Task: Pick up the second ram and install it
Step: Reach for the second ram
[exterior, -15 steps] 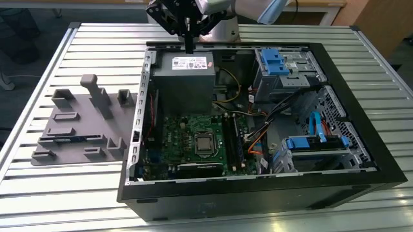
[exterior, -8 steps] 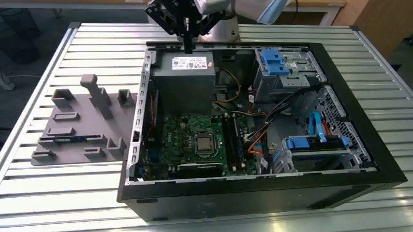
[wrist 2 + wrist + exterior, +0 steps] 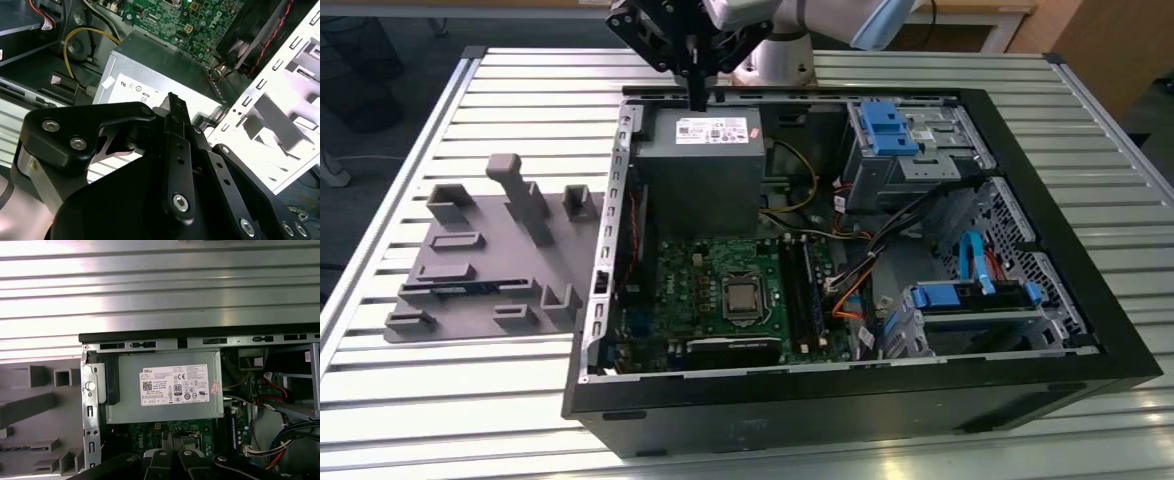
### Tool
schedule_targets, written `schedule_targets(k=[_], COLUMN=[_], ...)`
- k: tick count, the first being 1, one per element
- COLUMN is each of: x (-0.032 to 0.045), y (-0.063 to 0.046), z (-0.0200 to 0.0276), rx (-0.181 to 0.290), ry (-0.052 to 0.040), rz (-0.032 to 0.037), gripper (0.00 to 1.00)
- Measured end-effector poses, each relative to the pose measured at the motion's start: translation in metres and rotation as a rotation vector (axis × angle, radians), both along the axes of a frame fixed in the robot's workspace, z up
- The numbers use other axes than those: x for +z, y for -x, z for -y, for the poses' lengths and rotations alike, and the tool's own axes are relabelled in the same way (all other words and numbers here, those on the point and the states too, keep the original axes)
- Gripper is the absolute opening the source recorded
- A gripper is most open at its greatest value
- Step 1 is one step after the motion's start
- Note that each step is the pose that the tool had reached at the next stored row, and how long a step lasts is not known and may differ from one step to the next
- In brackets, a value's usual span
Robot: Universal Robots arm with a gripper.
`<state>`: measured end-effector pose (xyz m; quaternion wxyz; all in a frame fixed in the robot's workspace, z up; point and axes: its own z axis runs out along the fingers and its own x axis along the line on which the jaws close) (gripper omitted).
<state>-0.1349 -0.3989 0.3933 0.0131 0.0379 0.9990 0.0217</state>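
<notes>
My gripper (image 3: 699, 100) hangs over the back edge of the open computer case (image 3: 1067, 300), just above the grey power supply (image 3: 700, 150). In both wrist views its black fingers (image 3: 175, 102) (image 3: 180, 439) are pressed together with nothing between them. The power supply's white label (image 3: 174, 385) lies right below the gripper. The green motherboard (image 3: 720, 300) with its long dark memory slots (image 3: 803, 295) sits in the case floor, nearer the exterior view's bottom. A thin dark bluish strip (image 3: 447, 290) lies in a groove of the grey holder (image 3: 480, 260). I cannot tell whether it is the second ram.
The case stands on a ribbed metal table (image 3: 440, 400). Blue drive-bay latches (image 3: 887, 125) (image 3: 947, 295), a blue flat cable (image 3: 974, 260) and loose wires (image 3: 881, 225) crowd the case toward the exterior view's right. The grey holder has upright posts (image 3: 520, 195).
</notes>
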Motion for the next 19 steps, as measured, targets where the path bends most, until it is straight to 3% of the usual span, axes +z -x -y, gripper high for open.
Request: schedule_targets(k=[19], x=[-0.0003], y=[0.018], z=[0.0], rx=[0.0], ry=[-0.0001], rz=[0.0], gripper=[0.11])
